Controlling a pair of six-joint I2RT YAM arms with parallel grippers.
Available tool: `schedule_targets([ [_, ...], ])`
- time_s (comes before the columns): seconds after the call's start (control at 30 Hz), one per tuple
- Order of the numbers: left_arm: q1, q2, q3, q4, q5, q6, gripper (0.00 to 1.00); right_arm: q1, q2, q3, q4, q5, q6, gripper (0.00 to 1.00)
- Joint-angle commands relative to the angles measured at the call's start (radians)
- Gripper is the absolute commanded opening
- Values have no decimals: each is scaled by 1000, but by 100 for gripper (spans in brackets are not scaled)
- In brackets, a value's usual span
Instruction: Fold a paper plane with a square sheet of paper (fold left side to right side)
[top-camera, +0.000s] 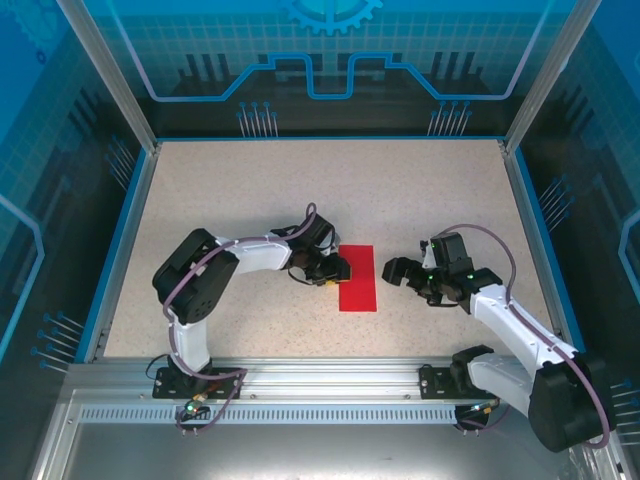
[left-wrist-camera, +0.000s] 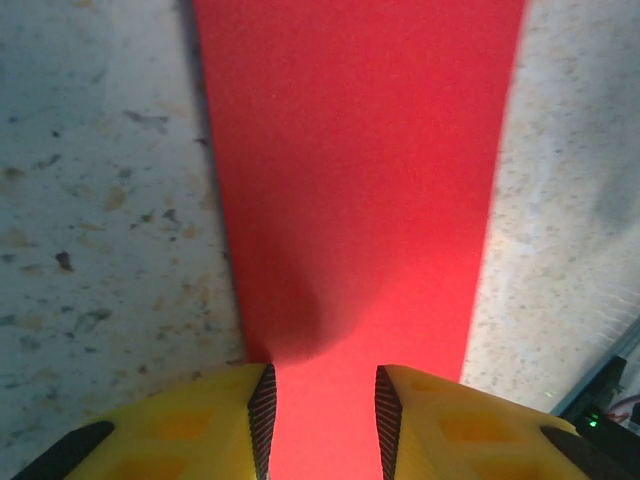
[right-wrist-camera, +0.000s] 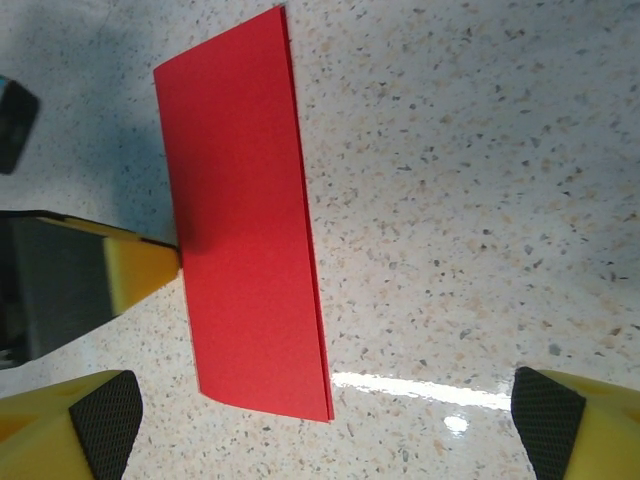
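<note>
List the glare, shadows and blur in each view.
Right wrist: a bright glare streak on the table beside the red paper, shadow at upper left. Left wrist: a soft shadow on the red paper just ahead of the left gripper; table grain looks soft. Top external: even light, sharp.

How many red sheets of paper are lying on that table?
1. A single red sheet, folded into a narrow strip, lies flat in the middle of the table, between the left gripper and the right gripper. None seems hidden.
</note>
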Motion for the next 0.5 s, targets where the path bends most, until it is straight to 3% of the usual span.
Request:
schedule_targets([
  [0.0, -8, 27, 16, -20, 12, -11, 35, -22, -14, 1, 8, -62, -28, 99],
  [0.3, -8, 31, -1, -35, -8, -8, 34, -25, 83, 39, -16, -128, -62, 99],
  [0.47, -8, 26, -17, -28, -14, -15, 34, -25, 171, 46, 61, -242, -39, 85],
])
